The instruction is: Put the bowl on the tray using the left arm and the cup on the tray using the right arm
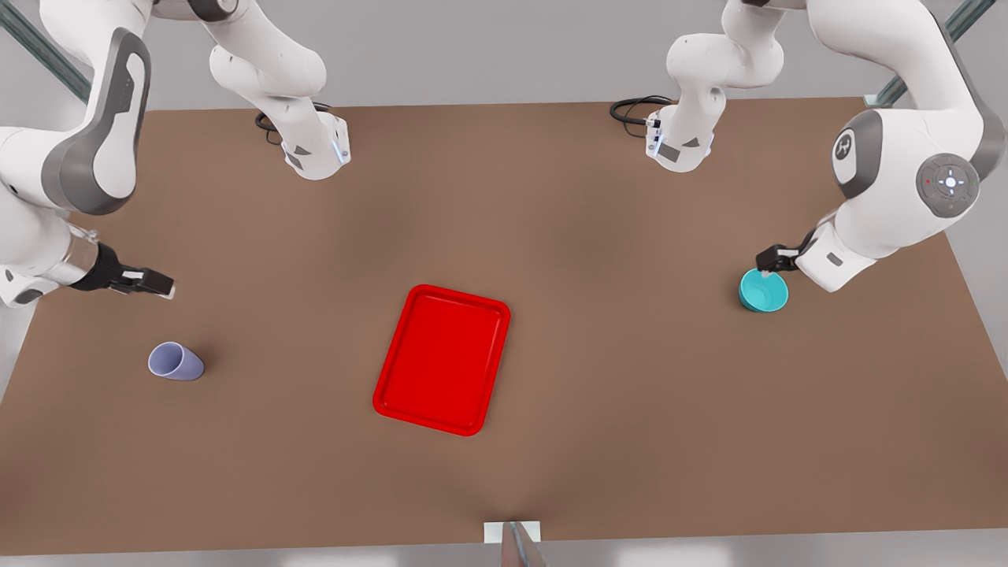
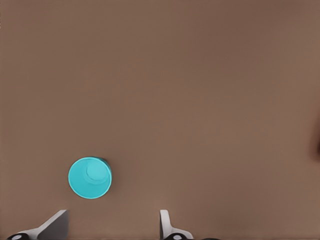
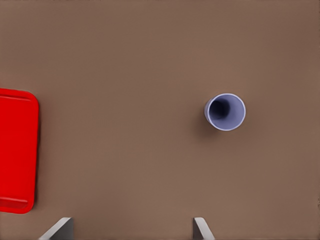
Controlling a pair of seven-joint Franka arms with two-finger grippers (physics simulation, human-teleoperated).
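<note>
Front view first: we see the red tray (image 1: 442,359) lying flat near the middle of the brown table (image 1: 614,409), with nothing on it yet. The teal bowl (image 1: 763,290) stands upright toward the front view's right, well apart from the tray, and the left gripper (image 1: 770,262) hangs just above its far rim. The lavender cup (image 1: 176,362) stands toward the front view's left, also well apart from the tray, while the right gripper (image 1: 150,284) hovers near it but clearly short of it. Left wrist view next: we look straight down on the bowl (image 2: 90,177), which sits off to one side of the line between the two fingertips (image 2: 55,223); those fingers stand wide apart, holding nothing. We judge that this arm should shift sideways until the bowl's rim sits between the fingers, then descend and pinch one wall, since the whole bowl may be too broad to span. Right wrist view last: the cup (image 3: 225,111) stands upright on bare table, open mouth up, with the tray's corner (image 3: 18,150) at the picture's edge; this arm's fingertips (image 3: 202,229) are spread and empty too. We would centre over the cup's rim before lowering, because a tapered, light cup could tip if struck off-centre.
</note>
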